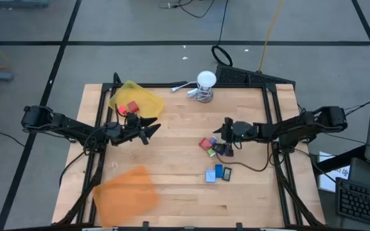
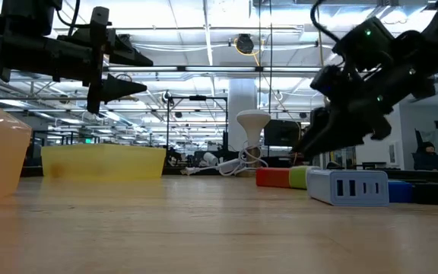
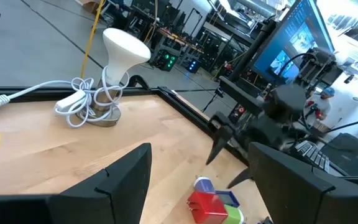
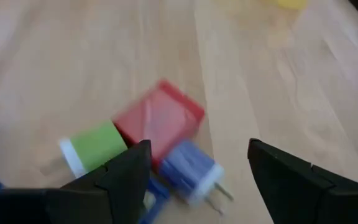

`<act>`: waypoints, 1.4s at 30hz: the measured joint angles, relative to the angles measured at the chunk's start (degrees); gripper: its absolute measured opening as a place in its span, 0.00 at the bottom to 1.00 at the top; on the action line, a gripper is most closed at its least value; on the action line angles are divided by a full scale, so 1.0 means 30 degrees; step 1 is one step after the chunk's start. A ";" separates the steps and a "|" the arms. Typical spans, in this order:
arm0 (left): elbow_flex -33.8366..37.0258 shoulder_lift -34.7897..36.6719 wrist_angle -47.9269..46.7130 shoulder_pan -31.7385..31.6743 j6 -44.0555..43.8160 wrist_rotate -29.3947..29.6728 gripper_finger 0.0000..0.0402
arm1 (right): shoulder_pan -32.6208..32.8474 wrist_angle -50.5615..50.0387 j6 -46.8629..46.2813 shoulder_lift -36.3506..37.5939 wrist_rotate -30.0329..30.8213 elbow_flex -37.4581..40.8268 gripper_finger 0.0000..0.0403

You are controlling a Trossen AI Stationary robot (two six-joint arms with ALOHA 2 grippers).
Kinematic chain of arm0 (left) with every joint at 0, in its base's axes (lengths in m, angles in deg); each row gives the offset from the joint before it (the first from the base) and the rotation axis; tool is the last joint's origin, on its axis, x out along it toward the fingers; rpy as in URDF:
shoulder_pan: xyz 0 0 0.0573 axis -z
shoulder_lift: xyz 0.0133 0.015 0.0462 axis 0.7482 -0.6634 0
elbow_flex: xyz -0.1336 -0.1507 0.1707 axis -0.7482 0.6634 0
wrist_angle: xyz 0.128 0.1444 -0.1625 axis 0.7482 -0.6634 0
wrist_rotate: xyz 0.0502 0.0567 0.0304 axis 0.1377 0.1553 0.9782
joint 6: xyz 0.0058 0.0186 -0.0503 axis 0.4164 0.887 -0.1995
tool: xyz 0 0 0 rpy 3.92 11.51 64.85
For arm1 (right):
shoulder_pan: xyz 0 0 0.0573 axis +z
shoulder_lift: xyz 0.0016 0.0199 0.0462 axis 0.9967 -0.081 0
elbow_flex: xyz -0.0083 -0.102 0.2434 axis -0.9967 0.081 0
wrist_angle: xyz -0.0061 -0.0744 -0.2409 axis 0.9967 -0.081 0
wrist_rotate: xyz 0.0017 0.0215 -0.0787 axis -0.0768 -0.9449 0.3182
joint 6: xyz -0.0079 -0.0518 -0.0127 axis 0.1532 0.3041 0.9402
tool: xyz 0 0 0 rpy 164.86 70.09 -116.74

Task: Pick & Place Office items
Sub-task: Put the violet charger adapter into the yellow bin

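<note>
1. Red block [image 4: 159,121] lies on the table just ahead of the right gripper [image 4: 197,163], whose jaws gape empty; green and blue pieces touch the block.
2. Nearer arm: the right.
3. Left gripper [image 1: 148,128], open, hangs beside the yellow tray [image 1: 148,97], well apart from that block.

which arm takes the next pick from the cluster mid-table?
Right, likely. The right gripper hangs open just beside the red block in the cluster. The left gripper, also open, sits by the yellow tray, farther off.
</note>
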 joint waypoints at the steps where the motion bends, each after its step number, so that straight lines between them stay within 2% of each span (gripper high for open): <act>1: 0.0000 0.0000 -0.0002 0.0000 0.0000 0.0000 0.67 | 0.0064 0.0001 0.0123 -0.0315 0.0347 0.0006 0.64; 10: 0.0000 0.0000 -0.0007 0.0000 0.0005 0.0007 0.67 | -0.0093 0.2628 0.0433 -0.2823 0.0811 -0.0019 0.63; 17: 0.0000 0.0000 -0.0019 0.0000 0.0007 0.0007 0.67 | -0.0144 0.3254 -0.0249 -0.3480 0.5672 -0.0052 0.58; 19: 0.0000 0.0000 -0.0034 0.0000 0.0007 0.0007 0.67 | -0.0214 0.3216 -0.0295 -0.3436 0.5558 -0.0052 0.57; 25: 0.0000 0.0000 -0.0112 0.0000 0.0097 0.0010 0.67 | -0.0239 0.2683 -0.1252 -0.3406 0.3390 -0.0077 0.55; 29: 0.0000 0.0000 -0.0109 0.0000 0.0107 0.0015 0.67 | -0.0246 0.2669 -0.2418 -0.3400 0.3815 -0.0081 0.55; 33: 0.0000 0.0000 -0.0109 0.0000 0.0102 0.0015 0.67 | -0.0246 0.2474 -0.2882 -0.3400 0.4724 -0.0081 0.58; 40: 0.0000 0.0000 -0.0109 0.0000 0.0102 0.0015 0.67 | -0.0005 0.1631 -0.3409 -0.2989 0.4585 -0.0392 0.68; 42: 0.0000 0.0000 -0.0109 0.0000 0.0102 0.0015 0.67 | 0.0195 0.0927 -0.3427 -0.2533 0.3938 -0.0603 0.70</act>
